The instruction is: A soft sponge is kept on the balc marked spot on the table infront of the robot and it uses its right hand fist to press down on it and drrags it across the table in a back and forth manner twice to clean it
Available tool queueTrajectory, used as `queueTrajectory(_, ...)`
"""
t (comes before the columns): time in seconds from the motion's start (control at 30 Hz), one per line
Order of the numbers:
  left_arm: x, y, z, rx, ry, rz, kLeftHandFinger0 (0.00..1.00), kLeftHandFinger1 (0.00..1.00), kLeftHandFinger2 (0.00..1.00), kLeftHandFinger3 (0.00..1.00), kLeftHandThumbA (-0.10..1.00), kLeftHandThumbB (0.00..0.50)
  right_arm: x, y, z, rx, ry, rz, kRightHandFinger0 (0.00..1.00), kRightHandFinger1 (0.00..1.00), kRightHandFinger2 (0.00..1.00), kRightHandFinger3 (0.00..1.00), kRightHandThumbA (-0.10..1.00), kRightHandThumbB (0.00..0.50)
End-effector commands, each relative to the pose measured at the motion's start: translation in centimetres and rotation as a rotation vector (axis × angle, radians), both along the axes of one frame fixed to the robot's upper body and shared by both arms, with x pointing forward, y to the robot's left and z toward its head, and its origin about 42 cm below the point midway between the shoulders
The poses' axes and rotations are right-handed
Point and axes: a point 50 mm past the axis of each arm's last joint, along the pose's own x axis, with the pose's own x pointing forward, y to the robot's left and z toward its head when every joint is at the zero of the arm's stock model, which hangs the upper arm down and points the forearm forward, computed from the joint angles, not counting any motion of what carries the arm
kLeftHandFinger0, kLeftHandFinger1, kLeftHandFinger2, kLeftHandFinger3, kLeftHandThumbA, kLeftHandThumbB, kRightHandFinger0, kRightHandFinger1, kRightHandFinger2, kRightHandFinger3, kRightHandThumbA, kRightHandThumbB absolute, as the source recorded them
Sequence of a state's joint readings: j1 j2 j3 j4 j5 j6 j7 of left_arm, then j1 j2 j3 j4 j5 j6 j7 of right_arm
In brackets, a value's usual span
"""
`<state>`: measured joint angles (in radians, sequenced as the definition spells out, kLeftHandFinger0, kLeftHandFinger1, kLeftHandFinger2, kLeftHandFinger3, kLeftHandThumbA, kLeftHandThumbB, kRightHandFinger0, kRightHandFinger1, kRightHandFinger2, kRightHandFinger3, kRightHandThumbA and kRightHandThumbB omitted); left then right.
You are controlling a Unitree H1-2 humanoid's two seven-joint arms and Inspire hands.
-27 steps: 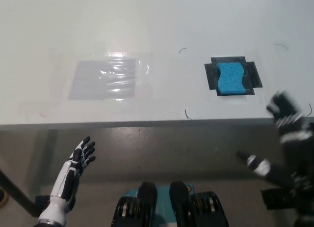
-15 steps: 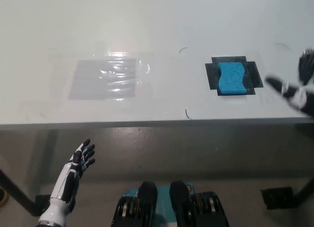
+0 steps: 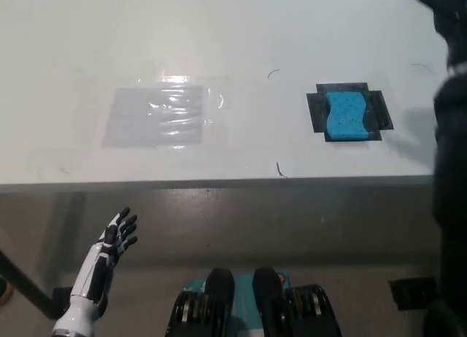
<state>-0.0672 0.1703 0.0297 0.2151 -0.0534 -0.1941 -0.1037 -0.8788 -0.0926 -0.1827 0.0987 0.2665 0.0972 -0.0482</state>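
A blue sponge (image 3: 344, 116) with a waisted shape lies flat on a black taped patch (image 3: 315, 111) at the right of the white table (image 3: 233, 31). My black right arm runs up the picture's right edge, well to the right of the sponge and not touching it. Its hand (image 3: 436, 0) is blurred at the top right corner and partly cut off by the frame. My white left hand (image 3: 111, 251) rests at the lower left, below the table's front edge, open with its fingers apart and holding nothing.
A shiny clear rectangular sheet (image 3: 157, 116) is stuck flat on the table left of centre. Small pen marks (image 3: 279, 169) sit near the front edge (image 3: 219, 184). A dark floor object (image 3: 412, 292) shows at the lower right.
My right arm has swung up from the table's front right edge along the right side to the top right corner. The sponge has not moved. The left hand dropped slightly.
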Motion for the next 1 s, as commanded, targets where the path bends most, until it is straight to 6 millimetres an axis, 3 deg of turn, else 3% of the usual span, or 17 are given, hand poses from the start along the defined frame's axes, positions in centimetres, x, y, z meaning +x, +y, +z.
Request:
queueTrajectory(0.0,0.2,0.7,1.4,0.016,-0.078,-0.017,1.0,1.0,1.0,1.0,1.0,0.5,5.0,1.5,4.9,0.048,-0.026,-0.012,0.0,0.0,0.0,0.0,1.0,0.32)
queueTrajectory(0.07,0.2,0.7,1.4,0.016,-0.078,-0.017,1.0,1.0,1.0,1.0,1.0,0.5,5.1,1.5,4.9,0.049,-0.028,-0.013,0.0,0.0,0.0,0.0,1.0,0.321)
queueTrajectory(0.13,0.1,0.6,1.4,0.01,-0.083,-0.021,1.0,1.0,1.0,1.0,1.0,0.5,8.5,2.9,4.3,0.047,0.066,-0.028,0.0,0.0,0.0,0.0,1.0,0.291)
queueTrajectory(0.2,0.0,0.4,1.3,0.006,-0.08,-0.025,1.0,1.0,1.0,1.0,1.0,0.5,9.6,3.3,3.2,0.028,0.111,-0.052,0.0,0.0,0.0,0.0,1.0,0.251)
queueTrajectory(0.3,0.0,0.4,1.3,0.006,-0.08,-0.025,1.0,1.0,1.0,1.0,1.0,0.5,9.9,3.3,3.2,0.029,0.106,-0.054,0.0,0.0,0.0,0.0,1.0,0.252)
queueTrajectory(0.4,-0.1,0.1,1.3,0.014,-0.078,-0.037,1.0,1.0,1.0,1.0,1.0,0.5,12.0,3.9,-1.1,-0.002,0.278,-0.062,0.0,0.0,0.0,0.0,1.0,0.257)
queueTrajectory(0.47,-0.2,0.0,1.2,0.012,-0.074,-0.046,1.0,1.0,1.0,1.0,1.0,0.5,12.4,3.9,-2.6,-0.004,0.341,-0.076,0.0,0.0,0.0,0.0,1.0,0.265)
queueTrajectory(0.57,-0.2,0.0,1.2,0.011,-0.073,-0.047,1.0,1.0,1.0,1.0,1.0,0.5,12.5,3.9,-2.8,-0.002,0.348,-0.079,0.0,0.0,0.0,0.0,1.0,0.262)
queueTrajectory(0.6,-0.6,-0.2,0.9,0.006,-0.066,-0.054,1.0,1.0,1.0,1.0,1.0,0.5,12.5,3.5,-5.5,0.057,0.437,-0.061,0.0,0.0,0.0,0.0,1.0,0.262)
queueTrajectory(0.63,-0.7,-0.1,0.7,0.009,-0.062,-0.052,1.0,1.0,1.0,1.0,1.0,0.5,12.4,3.4,-6.7,0.041,0.463,-0.069,0.0,0.0,0.0,0.0,1.0,0.299)
queueTrajectory(0.73,-0.9,-0.1,0.7,0.009,-0.06,-0.051,1.0,1.0,1.0,1.0,1.0,0.5,12.4,3.3,-7.5,0.024,0.49,-0.083,0.0,0.0,0.01,0.0,1.0,0.311)
queueTrajectory(0.77,-1.1,-0.2,0.4,0.004,-0.059,-0.05,1.0,1.0,1.0,1.0,1.0,0.5,12.1,3.1,-9.4,0.017,0.544,-0.102,0.0,0.0,0.04,0.02,1.0,0.329)
queueTrajectory(0.8,-1.3,-0.2,0.2,0.003,-0.056,-0.052,1.0,1.0,1.0,1.0,1.0,0.5,11.8,2.9,-11.1,0.01,0.582,-0.111,0.0,0.0,0.02,0.03,1.0,0.321)
queueTrajectory(0.9,-1.4,-0.3,0.1,0.002,-0.056,-0.053,1.0,1.0,1.0,1.0,1.0,0.5,11.7,2.8,-11.3,0.01,0.583,-0.114,0.0,0.0,0.01,0.04,1.0,0.321)
queueTrajectory(0.93,-1.8,-0.2,0.1,0.005,-0.051,-0.053,1.0,1.0,1.0,1.0,1.0,0.5,11.2,2.5,-13.3,-0.019,0.615,-0.121,0.0,0.0,0.0,0.03,1.0,0.218)
queueTrajectory(0.97,-2.1,-0.2,0.0,0.005,-0.048,-0.053,1.0,1.0,1.0,1.0,1.0,0.5,10.5,1.9,-15.7,-0.036,0.664,-0.129,0.0,0.0,0.05,0.09,1.0,0.243)
